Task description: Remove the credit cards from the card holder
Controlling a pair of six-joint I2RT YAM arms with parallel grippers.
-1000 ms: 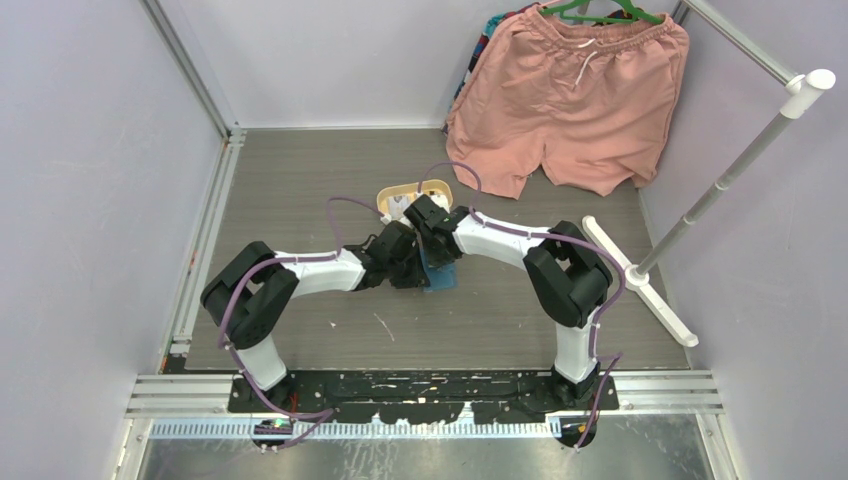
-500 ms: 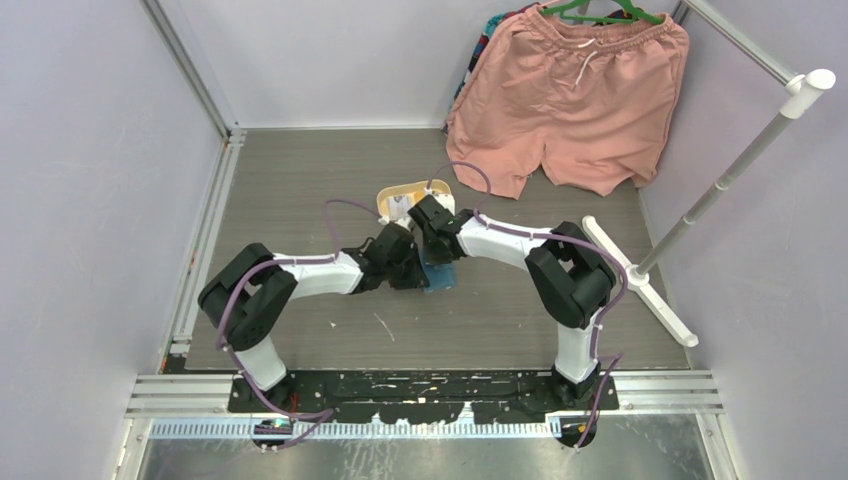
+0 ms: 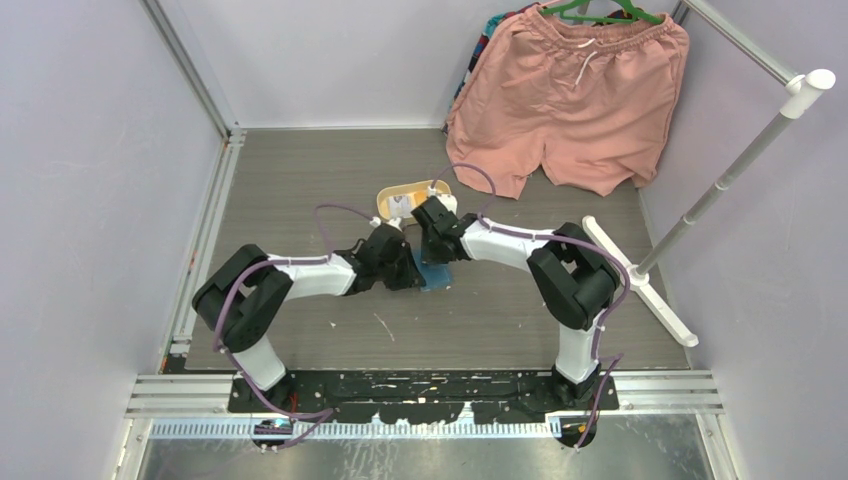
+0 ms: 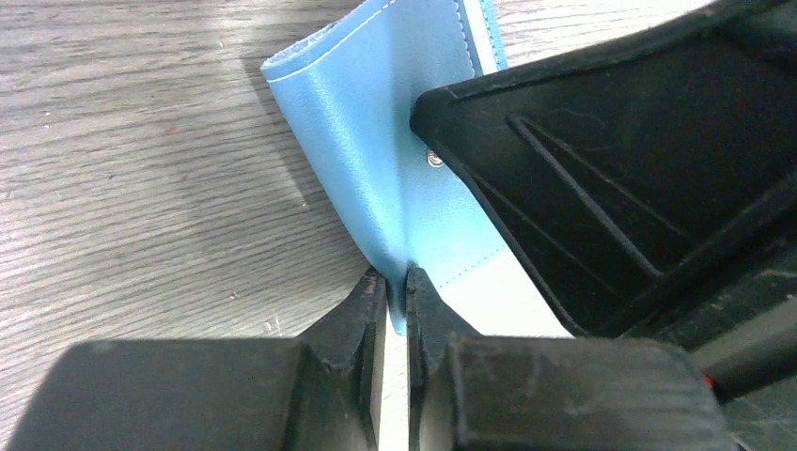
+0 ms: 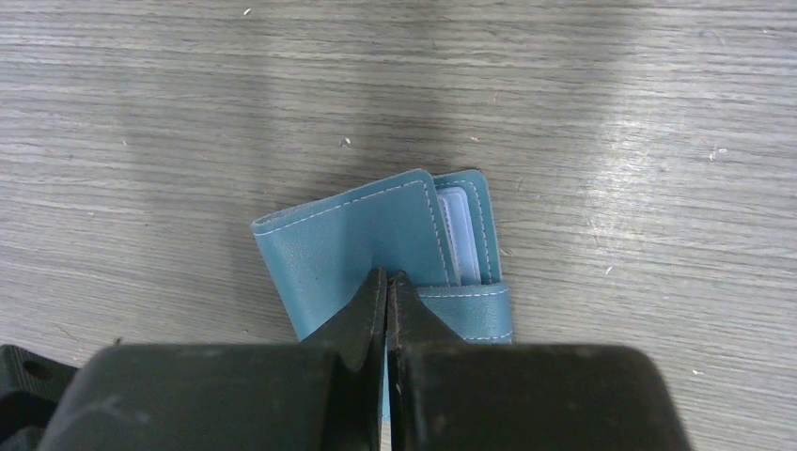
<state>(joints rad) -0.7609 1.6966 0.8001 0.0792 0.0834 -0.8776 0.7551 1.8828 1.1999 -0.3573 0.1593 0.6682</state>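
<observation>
The teal-blue card holder (image 3: 436, 274) lies mid-table between both wrists. In the right wrist view the card holder (image 5: 348, 240) has its stitched cover flap folded shut. The pale edge of a credit card (image 5: 458, 235) shows in the pocket beside that flap. My right gripper (image 5: 387, 282) is shut with its tips on the flap's near edge, and a sliver of blue shows between them. In the left wrist view my left gripper (image 4: 397, 291) is shut on the lower edge of the card holder (image 4: 376, 122). The right gripper's black body fills that view's right side.
A yellow oval tray (image 3: 392, 194) with a white item sits just behind the grippers. Pink shorts (image 3: 575, 100) hang at the back right. A white rack stand (image 3: 640, 282) lies on the table's right side. Metal rails line the left and near edges.
Both grippers and the card holder have shifted slightly left. The left arm has drawn back leftward and the right wrist has edged toward the tray. Both stay shut.
</observation>
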